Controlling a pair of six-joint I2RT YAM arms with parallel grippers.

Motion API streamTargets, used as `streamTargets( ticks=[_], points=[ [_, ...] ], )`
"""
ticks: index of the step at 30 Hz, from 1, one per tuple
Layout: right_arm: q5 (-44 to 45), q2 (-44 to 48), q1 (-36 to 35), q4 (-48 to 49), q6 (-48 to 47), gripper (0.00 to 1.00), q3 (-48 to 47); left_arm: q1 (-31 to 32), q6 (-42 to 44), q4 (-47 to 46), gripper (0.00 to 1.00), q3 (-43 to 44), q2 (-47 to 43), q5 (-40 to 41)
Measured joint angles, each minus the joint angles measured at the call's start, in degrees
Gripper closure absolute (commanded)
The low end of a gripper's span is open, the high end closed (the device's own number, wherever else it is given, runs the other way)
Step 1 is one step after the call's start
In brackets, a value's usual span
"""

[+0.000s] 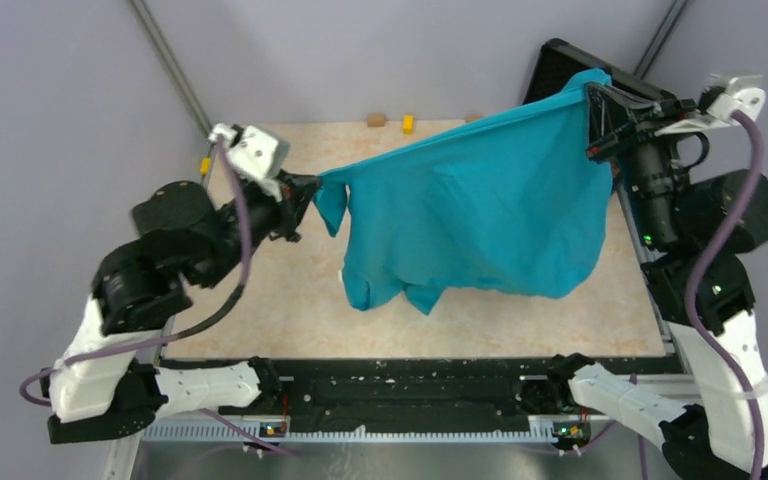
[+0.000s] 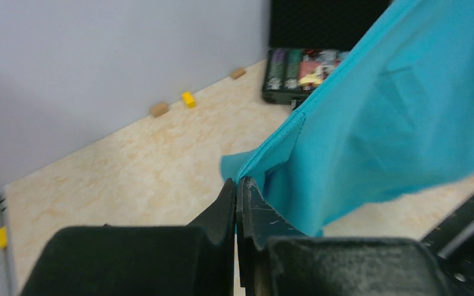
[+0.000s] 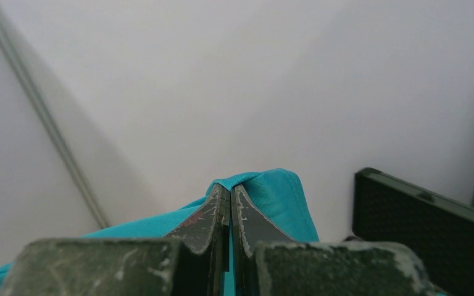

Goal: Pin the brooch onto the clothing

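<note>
The clothing [image 1: 480,200], a teal-blue T-shirt, hangs stretched in the air between both arms, above the table. My left gripper [image 1: 310,195] is shut on its left edge, and the left wrist view shows the hem pinched at the fingertips [image 2: 237,183] with the cloth [image 2: 395,111] spreading right. My right gripper [image 1: 593,98] is shut on the shirt's upper right corner, high at the back. In the right wrist view the fabric [image 3: 271,191] folds over the closed tips [image 3: 229,187]. The brooch does not show in any view.
An open black case [image 2: 302,68] with multicoloured trinkets stands at the table's back right, its lid [image 3: 426,234] upright. Small tan [image 1: 375,120] and yellow [image 1: 408,123] blocks lie along the back wall. A further yellow block [image 1: 205,165] sits at the left edge. The beige tabletop [image 1: 280,300] lies under the shirt.
</note>
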State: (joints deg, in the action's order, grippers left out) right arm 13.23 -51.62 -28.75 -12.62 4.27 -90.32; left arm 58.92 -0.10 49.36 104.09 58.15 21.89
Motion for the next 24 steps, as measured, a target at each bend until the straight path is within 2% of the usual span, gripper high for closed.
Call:
streamTargets(
  ticks=[2, 3, 5, 8, 9, 10, 11, 12, 13, 15, 17, 19, 21, 24],
  points=[
    [3.91, -1.84, 0.0, 1.99, -1.03, 1.0, 1.53, -1.11, 0.07, -2.19, 1.0, -2.93, 1.86, 4.04],
    [6.19, -3.48, 0.02, 3.37, -1.9, 1.0, 2.19, -4.09, 0.0, -3.37, 1.0, -4.52, 3.37, 3.89],
    [8.92, -8.24, 0.96, 5.7, -2.89, 1.0, 2.64, -14.91, -1.36, -6.71, 1.0, -7.56, 7.3, -0.98],
    [7.85, -17.64, 5.44, 8.24, -1.25, 1.0, 2.56, -27.61, -2.32, -12.0, 1.0, -9.33, 16.57, -6.69],
    [7.15, -21.66, 7.5, 9.01, -0.39, 1.0, 2.16, -30.71, -2.36, -13.33, 0.91, -8.04, 21.33, -8.94],
    [6.43, -27.12, 9.84, 9.79, 0.46, 0.98, 1.11, -33.11, -2.36, -13.62, 0.77, -5.53, 26.21, -11.08],
    [6.05, -32.81, 11.76, 10.43, 1.16, 0.83, -0.26, -35.21, -2.34, -14.29, 0.6, -1.79, 31.87, -12.94],
    [5.79, -38.29, 13.29, 10.62, 1.64, 0.66, -2.01, -36.89, -2.27, -14.86, 0.48, 2.56, 37.46, -13.79],
    [5.97, -43.25, 14.47, 10.71, 1.92, 0.47, -3.89, -38.18, -1.99, -15.15, 0.4, 6.78, 42.47, -13.51],
    [6.19, -54.53, 16.9, 9.01, 2.01, 0.29, -10.54, -41.0, -2.49, -14.58, 0.33, 19.19, 54.82, -12.61],
    [5.84, -63.82, 18.23, 6.14, 2.01, 0.26, -17.66, -42.66, -2.71, -14.25, 0.31, 27.21, 63.52, -11.78],
    [4.48, -70.58, 19.3, 2.54, 2.01, 0.25, -22.36, -43.87, -2.99, -13.42, 0.26, 29.16, 68.19, -11.74],
    [2.95, -72.67, 19.47, -0.63, 2.29, 0.25, -22.53, -44.09, -3.61, -13.84, 0.24, 24.0, 68.08, -12.57],
    [-1.09, -70.95, 19.15, -1.03, 3.17, 0.25, -17.57, -43.5, -6.69, -17.29, 0.24, 8.17, 62.01, -16.55]
  ],
)
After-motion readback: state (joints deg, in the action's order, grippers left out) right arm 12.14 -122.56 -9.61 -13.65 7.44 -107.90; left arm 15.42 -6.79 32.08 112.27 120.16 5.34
